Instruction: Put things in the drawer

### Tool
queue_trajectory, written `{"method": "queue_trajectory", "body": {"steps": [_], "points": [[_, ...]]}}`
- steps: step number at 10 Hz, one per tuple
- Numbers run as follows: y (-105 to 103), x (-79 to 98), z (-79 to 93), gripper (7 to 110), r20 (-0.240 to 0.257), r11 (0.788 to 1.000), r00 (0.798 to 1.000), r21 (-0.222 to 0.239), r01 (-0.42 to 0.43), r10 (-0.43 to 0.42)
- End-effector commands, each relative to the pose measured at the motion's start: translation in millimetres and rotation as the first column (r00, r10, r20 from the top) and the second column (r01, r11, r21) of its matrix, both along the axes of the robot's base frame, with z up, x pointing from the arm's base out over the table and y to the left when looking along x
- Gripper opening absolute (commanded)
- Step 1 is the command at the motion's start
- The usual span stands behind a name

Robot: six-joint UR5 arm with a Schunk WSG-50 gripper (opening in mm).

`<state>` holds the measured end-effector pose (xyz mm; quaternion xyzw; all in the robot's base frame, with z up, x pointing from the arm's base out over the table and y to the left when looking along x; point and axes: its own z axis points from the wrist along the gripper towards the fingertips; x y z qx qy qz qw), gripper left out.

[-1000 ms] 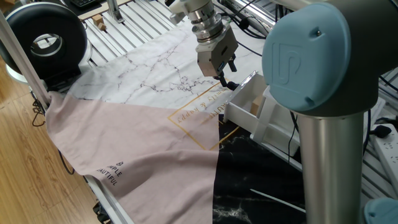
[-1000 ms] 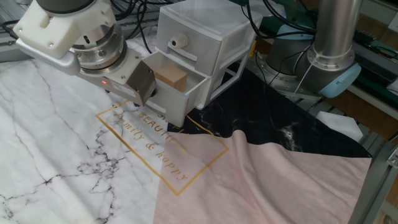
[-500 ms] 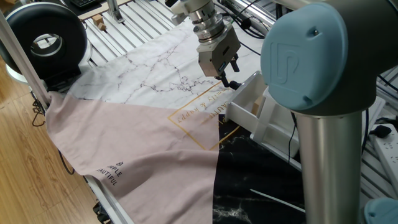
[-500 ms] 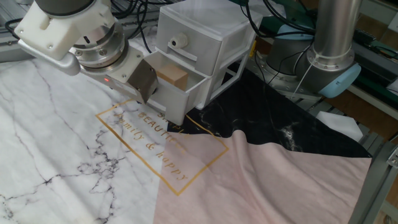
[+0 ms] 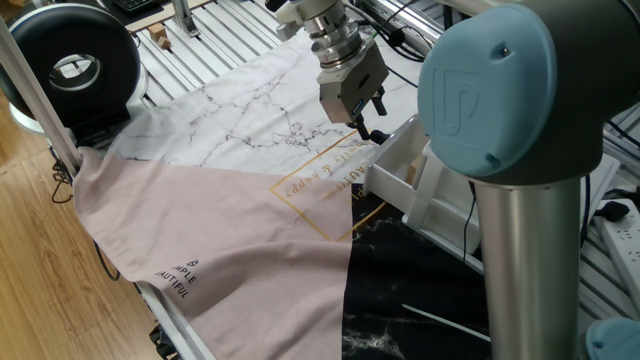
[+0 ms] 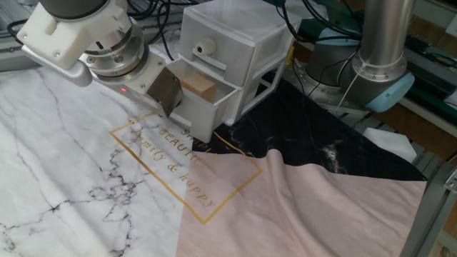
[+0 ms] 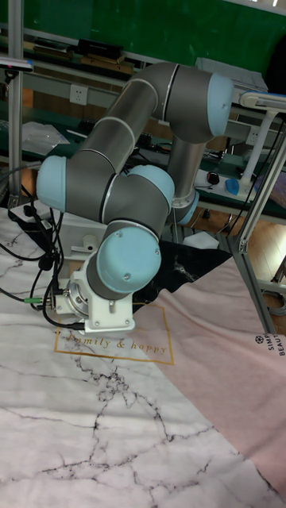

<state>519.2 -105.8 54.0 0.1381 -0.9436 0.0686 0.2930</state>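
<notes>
A white cabinet (image 6: pixel 239 32) stands on the cloth with its lower drawer (image 6: pixel 214 111) pulled partly out. A light-tan wooden cube (image 6: pixel 198 86) lies inside that drawer; in one fixed view only a sliver of the cube (image 5: pixel 410 176) shows behind the drawer front (image 5: pixel 388 183). My gripper (image 5: pixel 367 128) is right at the drawer's front, by a small black knob (image 5: pixel 373 137). In the other fixed view the gripper (image 6: pixel 170 103) covers the front panel and its fingertips are hidden. In the tall fixed view my own arm (image 7: pixel 119 270) hides both gripper and drawer.
The upper drawer (image 6: pixel 214 53) is closed and has a white knob. Marble-print, pink and black cloths (image 5: pixel 230 240) cover the table. A black round device (image 5: pixel 70 65) stands at the far left corner. The arm's column (image 5: pixel 525 270) rises close beside the cabinet.
The gripper has shifted slightly toward the cabinet, and the drawer front has slid in a little with it. The cube stays inside.
</notes>
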Motion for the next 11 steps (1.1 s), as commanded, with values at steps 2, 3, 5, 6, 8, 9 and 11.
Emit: {"method": "queue_trajectory", "body": {"steps": [2, 3, 5, 6, 8, 9, 11], "points": [[5, -8.9, 8.4, 66, -0.041, 0.999, 0.998, -0.003, 0.036, -0.036], [7, -10.6, 11.4, 66, -0.054, 0.999, 0.997, -0.01, 0.048, -0.048], [17, -1.3, 9.4, 66, -0.027, 0.998, 0.998, 0.012, 0.059, -0.059], [19, 13.3, 4.8, 66, 0.015, 0.999, 0.999, 0.007, 0.051, -0.051], [21, 27.2, -4.2, 66, 0.049, 0.999, 0.998, 0.025, 0.036, -0.037], [19, 32.1, -7.8, 66, 0.07, 0.999, 0.997, 0.027, 0.023, -0.025], [11, 28.9, -9.5, 66, 0.065, 1.0, 0.998, 0.016, 0.019, -0.02]]}}
